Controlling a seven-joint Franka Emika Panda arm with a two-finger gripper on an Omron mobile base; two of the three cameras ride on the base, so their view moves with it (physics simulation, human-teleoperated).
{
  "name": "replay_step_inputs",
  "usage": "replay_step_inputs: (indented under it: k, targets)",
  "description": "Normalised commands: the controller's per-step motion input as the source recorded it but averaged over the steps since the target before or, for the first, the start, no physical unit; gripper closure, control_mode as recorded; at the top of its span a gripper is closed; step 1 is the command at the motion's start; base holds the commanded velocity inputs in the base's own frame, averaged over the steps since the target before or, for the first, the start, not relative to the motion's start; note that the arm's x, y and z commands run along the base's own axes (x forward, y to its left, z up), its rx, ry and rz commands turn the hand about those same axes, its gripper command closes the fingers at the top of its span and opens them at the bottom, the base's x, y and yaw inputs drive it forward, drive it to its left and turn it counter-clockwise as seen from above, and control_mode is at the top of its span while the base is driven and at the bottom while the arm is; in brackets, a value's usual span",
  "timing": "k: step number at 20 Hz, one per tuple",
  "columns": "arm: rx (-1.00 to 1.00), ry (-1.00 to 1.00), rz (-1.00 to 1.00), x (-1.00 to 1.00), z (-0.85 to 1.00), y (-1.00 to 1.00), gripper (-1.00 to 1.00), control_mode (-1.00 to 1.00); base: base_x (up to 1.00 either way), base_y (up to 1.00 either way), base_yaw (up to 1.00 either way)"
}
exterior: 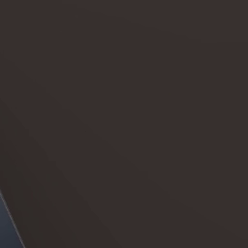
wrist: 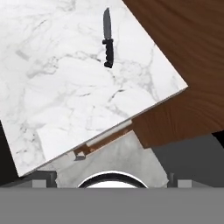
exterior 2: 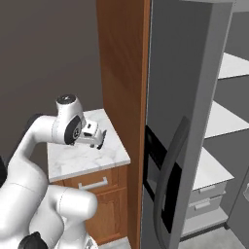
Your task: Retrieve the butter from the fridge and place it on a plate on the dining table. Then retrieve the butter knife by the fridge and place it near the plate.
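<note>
Hovering over the small marble-topped cabinet (exterior 2: 87,158) w/ jaws spread wide and nothing held, the gripper (exterior 2: 98,139) looks down on the top from its near edge. Farther on, toward the far side of the top by the wood panel (exterior 2: 121,97), lies the butter knife (wrist: 107,38), flat, long axis running near-to-far, handle nearer, blade pointing away. Fridge (exterior 2: 180,121) stands just right, door open.
</note>
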Motion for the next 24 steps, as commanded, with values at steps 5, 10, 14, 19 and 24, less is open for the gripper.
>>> replay_step_inputs:
  k: [5,10,14,19,24]
  targets:
    - [0.0,-0.01,-0.01,0.45,-0.27,0.19,-1.0,-1.0,0.0,0.0,0.0]
    - [0.0,0.0,-0.09,0.62,-0.17,0.3,-1.0,-1.0,0.0,0.0,0.0]
    - [0.0,0.0,-0.03,0.64,-0.1,0.02,-1.0,-1.0,0.0,0.0,0.0]
    - [0.0,0.02,0.0,0.5,-0.21,-0.02,-1.0,-1.0,0.0,0.0,0.0]
    - [0.0,0.0,0.0,0.43,-0.33,-0.01,-1.0,-1.0,0.0,0.0,0.0]
